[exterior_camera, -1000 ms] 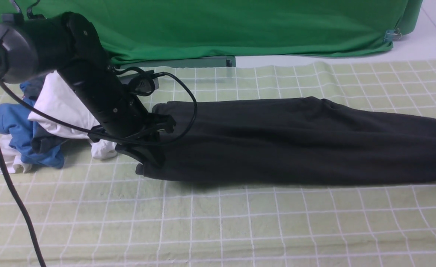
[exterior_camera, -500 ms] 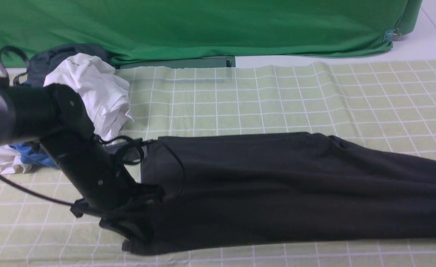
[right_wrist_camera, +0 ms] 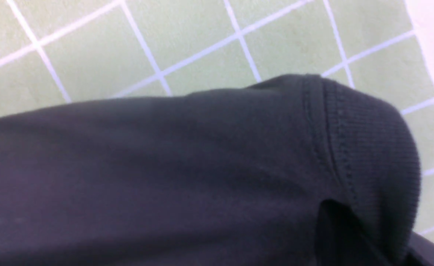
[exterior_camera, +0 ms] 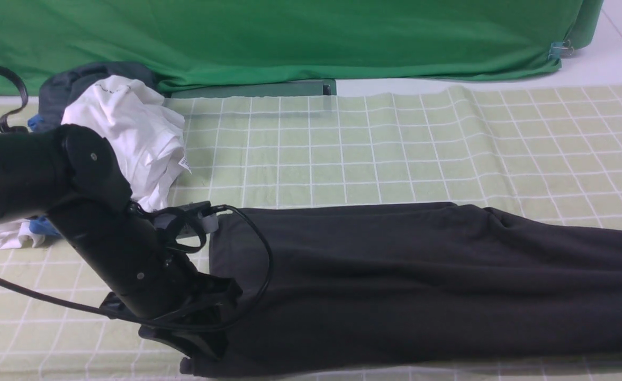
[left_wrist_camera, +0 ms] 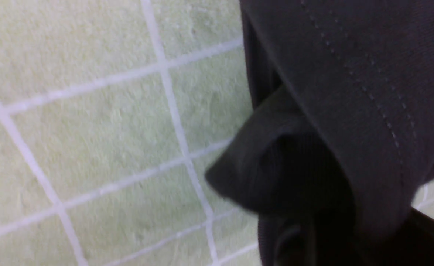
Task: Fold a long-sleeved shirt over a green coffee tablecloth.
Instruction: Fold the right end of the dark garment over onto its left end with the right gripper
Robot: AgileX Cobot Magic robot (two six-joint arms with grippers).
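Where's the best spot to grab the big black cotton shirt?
Probably the stitched hem corner at the near-left end of the large black cotton shirt, coming from the left. The shirt lies flat on the pale green checked tablecloth, and that corner curls up, giving a lip to pinch.

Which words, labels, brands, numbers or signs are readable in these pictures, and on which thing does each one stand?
No text can be read in any view.
White shirt, small tag at its edge: too small to read.
White shirt, faint dark marks near its top: too blurred to read.
Black long-sleeved shirt: no print showing.
Green checked tablecloth: white grid lines only, no writing.
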